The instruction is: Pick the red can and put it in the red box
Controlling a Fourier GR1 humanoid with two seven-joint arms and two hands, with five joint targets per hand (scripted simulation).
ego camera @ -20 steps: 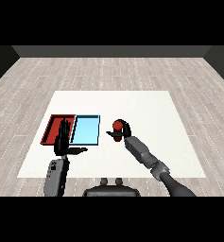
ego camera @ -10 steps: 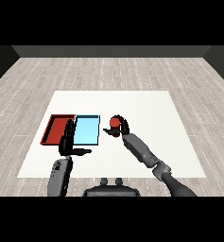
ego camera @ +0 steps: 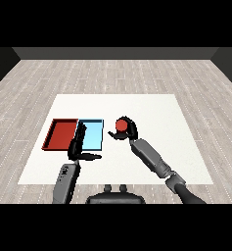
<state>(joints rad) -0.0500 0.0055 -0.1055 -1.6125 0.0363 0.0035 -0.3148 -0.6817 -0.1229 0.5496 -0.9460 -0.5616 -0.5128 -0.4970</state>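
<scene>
Just right of the blue tray (ego camera: 93,135), the right hand (ego camera: 128,130) curls round the red can (ego camera: 121,126), which might clip that tray's rim or the open left hand (ego camera: 78,147) over the blue tray.

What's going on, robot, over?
Right robot hand curled round red can. Left robot hand open, fingers over the trays. Red tray holds nothing. Blue tray lies between.

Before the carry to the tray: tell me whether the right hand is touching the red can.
Touching. The head view shows the right hand curled round the red can.
</scene>
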